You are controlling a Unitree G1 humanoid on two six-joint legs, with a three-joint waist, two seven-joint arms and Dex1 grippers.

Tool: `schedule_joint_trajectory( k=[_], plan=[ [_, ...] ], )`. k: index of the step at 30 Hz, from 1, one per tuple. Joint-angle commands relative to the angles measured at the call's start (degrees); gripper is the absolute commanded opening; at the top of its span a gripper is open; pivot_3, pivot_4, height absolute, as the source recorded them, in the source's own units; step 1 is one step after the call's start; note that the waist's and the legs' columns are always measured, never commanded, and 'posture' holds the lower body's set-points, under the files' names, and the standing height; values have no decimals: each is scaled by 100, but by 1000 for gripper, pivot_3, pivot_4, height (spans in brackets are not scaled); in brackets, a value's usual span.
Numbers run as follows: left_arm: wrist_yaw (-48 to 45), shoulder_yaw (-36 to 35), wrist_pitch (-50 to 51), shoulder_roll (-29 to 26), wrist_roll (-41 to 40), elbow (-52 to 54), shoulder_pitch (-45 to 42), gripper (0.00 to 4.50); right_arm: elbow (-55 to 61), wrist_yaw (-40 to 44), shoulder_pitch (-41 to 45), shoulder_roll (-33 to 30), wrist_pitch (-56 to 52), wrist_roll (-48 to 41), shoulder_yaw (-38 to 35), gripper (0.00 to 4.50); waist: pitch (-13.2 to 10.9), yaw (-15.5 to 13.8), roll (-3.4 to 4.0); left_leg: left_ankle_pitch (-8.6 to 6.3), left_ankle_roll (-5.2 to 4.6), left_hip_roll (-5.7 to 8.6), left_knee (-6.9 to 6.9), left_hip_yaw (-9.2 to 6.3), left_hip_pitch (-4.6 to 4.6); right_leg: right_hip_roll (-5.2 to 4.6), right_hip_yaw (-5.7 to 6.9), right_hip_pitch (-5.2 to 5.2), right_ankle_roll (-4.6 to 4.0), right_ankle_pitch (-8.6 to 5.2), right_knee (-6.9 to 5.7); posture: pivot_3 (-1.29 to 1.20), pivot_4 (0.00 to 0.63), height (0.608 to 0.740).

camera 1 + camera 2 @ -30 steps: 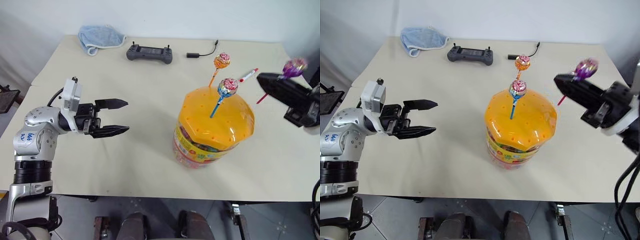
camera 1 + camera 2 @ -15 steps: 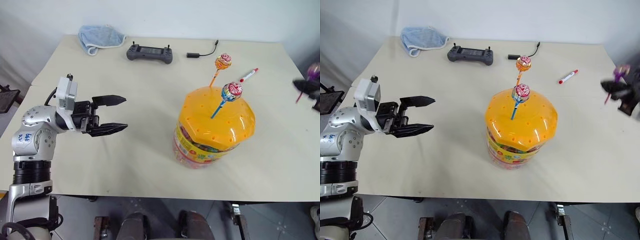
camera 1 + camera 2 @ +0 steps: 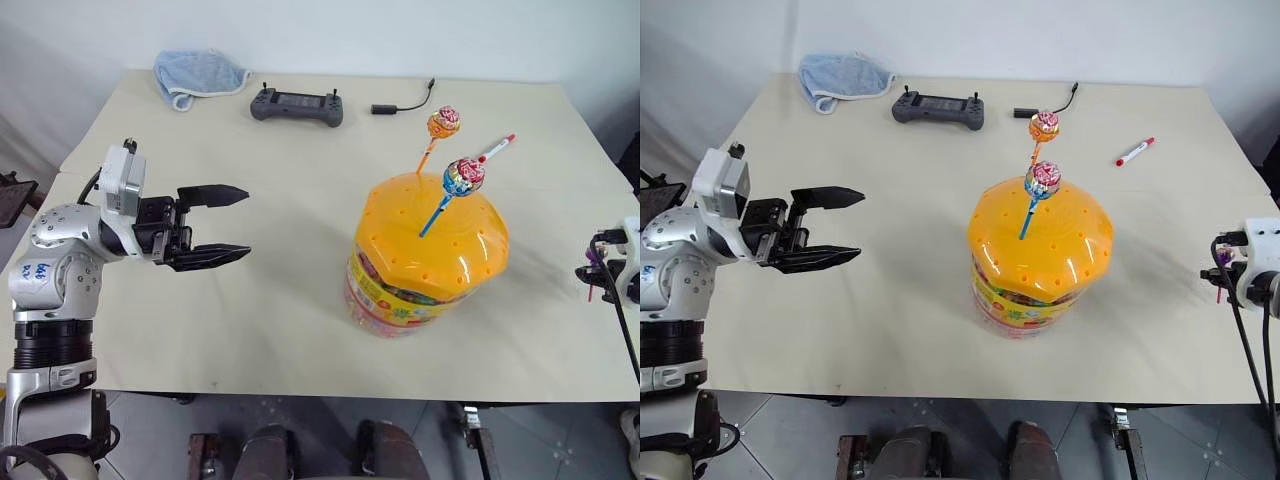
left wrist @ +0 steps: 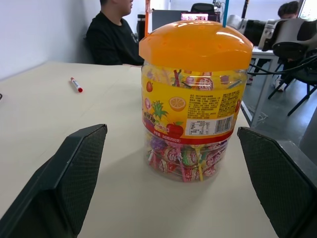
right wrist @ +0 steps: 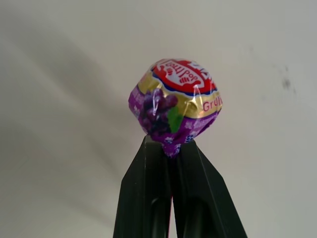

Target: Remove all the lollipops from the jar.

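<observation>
The right gripper (image 5: 171,163) carried the purple lollipop (image 5: 174,101) away from the jar (image 3: 428,250).

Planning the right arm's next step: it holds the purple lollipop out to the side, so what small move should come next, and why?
Probably lower it onto the table and let go. The right gripper is shut on the purple lollipop, already clear of the jar, while the orange lollipop and blue lollipop wait in the lid.

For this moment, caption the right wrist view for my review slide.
Right gripper shut on the purple lollipop, held just under its wrapped head above the pale table.
</observation>
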State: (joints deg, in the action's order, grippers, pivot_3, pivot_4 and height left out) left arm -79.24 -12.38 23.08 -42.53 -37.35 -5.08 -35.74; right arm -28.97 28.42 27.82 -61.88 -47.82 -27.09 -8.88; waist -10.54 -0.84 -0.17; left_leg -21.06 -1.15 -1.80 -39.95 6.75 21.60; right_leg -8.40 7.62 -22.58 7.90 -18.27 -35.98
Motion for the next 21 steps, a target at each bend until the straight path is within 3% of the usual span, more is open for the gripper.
schedule_joint_trajectory(
  k=[1, 2, 8, 12, 13, 16, 21],
  plan=[
    [-39, -141, 39, -119, -220, 156, -258, 4500, -3, 293, 12, -26, 127, 220, -127, 549, 0, 2, 0, 0, 0, 0, 0, -1, 0, 0, 1, 0, 0, 0, 0, 0, 150, 740],
    [-44, -141, 62, -120, -252, 152, -311, 4500, 77, 356, -53, -17, 122, 220, -191, 738, 0, 1, 0, 0, 0, 0, 0, -2, 0, 0, 2, 0, 0, 0, -1, 0, 150, 740],
    [-91, -114, 122, -126, -319, 89, -477, 4500, 762, 596, -533, -58, -79, 90, -669, 2827, 1, 2, 1, 0, 0, 0, 0, -3, 1, 0, 2, 0, 0, 0, -1, 0, 150, 740],
    [-119, -85, 193, -70, -368, -1, -617, 4500, 2491, 1460, -1747, -196, -283, -544, -1976, 4256, 1, -58, 4, 0, 0, 0, -1, -6, 5, 0, 3, 0, 0, 0, 1, 0, 150, 740],
    [-136, -73, 184, -65, -355, -31, -631, 4500, 2844, 1609, -1919, -175, -403, -740, -2303, 4439, 1, -60, 4, 0, 0, 0, -4, -6, 5, 1, 3, 0, 0, 0, 0, 0, 150, 740],
    [-187, -26, 165, -57, -313, -104, -660, 4500, 3765, 1866, -2133, -72, -729, -1326, -3180, 4439, 1, -56, 4, 0, -1, 2, -6, -3, 5, 1, -1, 1, 5, 3, 0, 0, 150, 740],
    [-270, 31, 149, -30, -293, -232, -723, 4500, 4829, 2329, -2177, 72, -745, -2082, -3878, 4439, 1, -53, 2, 0, -1, 2, -8, -4, 3, 2, -2, 3, 6, 3, 0, 0, 150, 740]
  ],
)
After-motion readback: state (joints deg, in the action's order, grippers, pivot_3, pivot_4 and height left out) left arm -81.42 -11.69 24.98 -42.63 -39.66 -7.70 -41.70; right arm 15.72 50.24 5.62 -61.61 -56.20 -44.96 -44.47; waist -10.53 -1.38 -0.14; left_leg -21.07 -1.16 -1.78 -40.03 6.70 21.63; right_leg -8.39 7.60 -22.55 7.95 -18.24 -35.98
